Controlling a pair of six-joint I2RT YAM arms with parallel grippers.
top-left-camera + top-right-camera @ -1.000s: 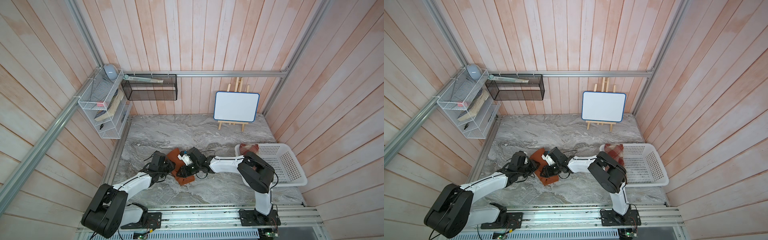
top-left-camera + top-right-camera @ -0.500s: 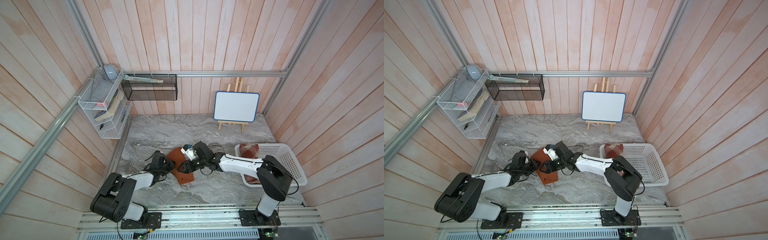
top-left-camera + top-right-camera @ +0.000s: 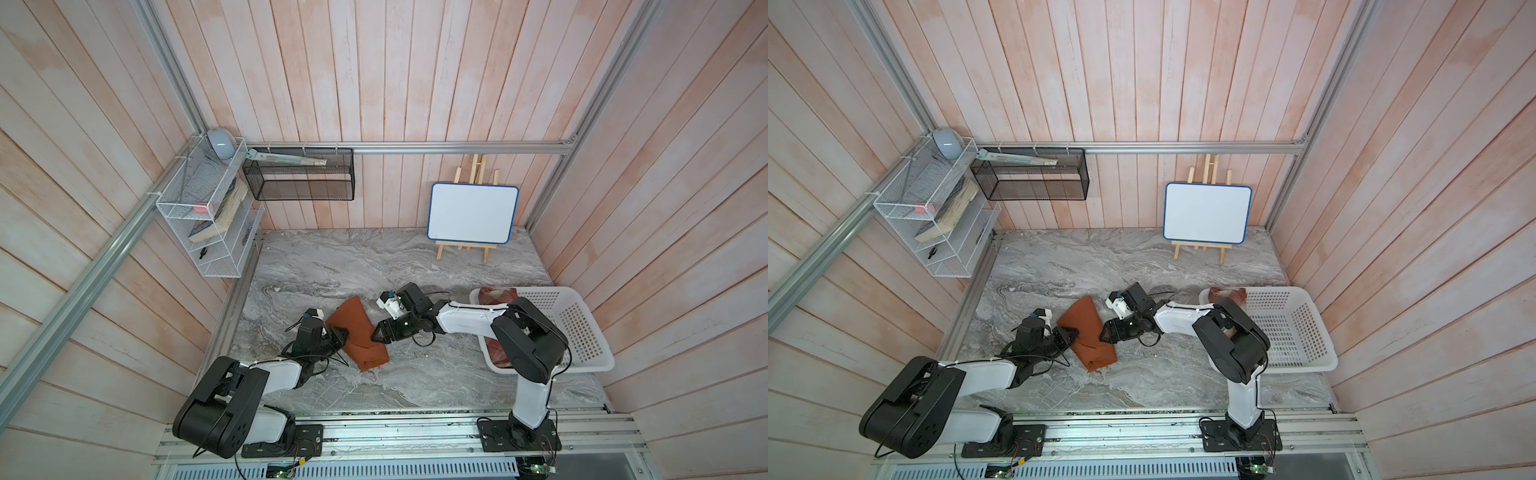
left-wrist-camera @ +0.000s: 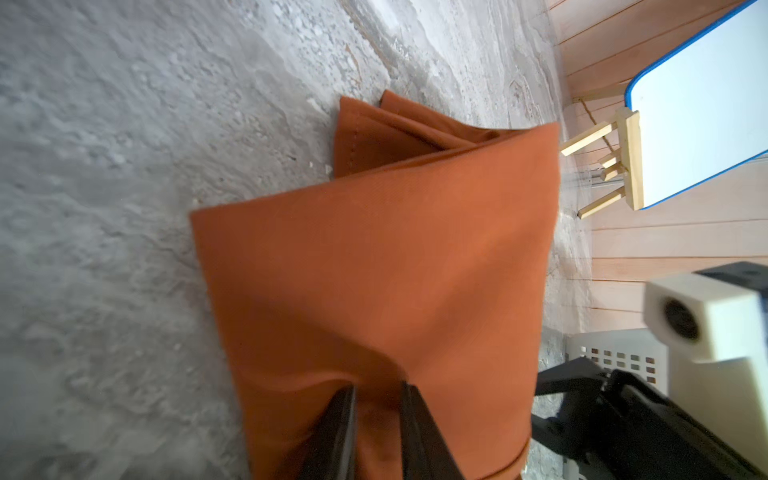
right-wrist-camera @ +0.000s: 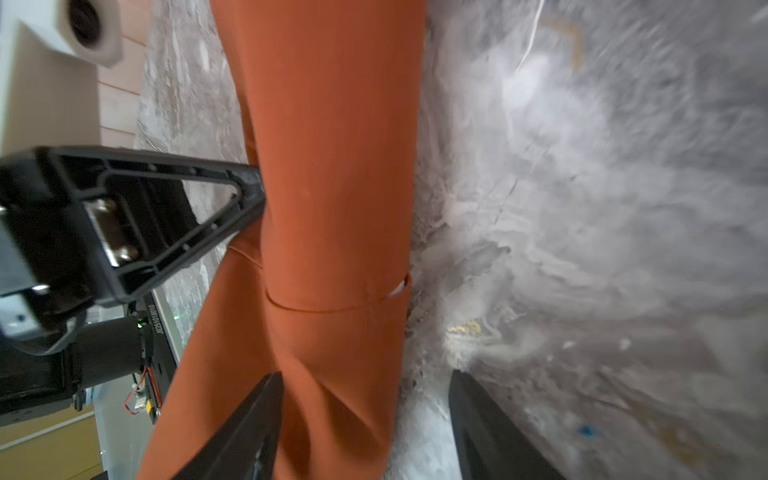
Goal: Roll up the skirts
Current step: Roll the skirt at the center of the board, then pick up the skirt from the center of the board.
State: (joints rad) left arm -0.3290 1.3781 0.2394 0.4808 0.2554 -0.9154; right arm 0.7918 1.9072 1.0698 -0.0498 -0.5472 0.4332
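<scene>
Backing off, the right gripper (image 3: pixel 377 337) now gapes wide at the edge of the orange skirt (image 3: pixel 352 318), which is only folded. The left gripper (image 3: pixel 341 335) rests part open on it. The plaid skirt (image 3: pixel 496 296) waits in the basket (image 3: pixel 582 332), seemingly unrolled.

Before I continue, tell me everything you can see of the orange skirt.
The rust-orange skirt is plain woven cloth with a stitched hem, folded over itself into a bent, layered strip. It lies on the marble tabletop between the arms. The left gripper rests part open on it; the right gripper stands open astride its opposite edge.
</scene>
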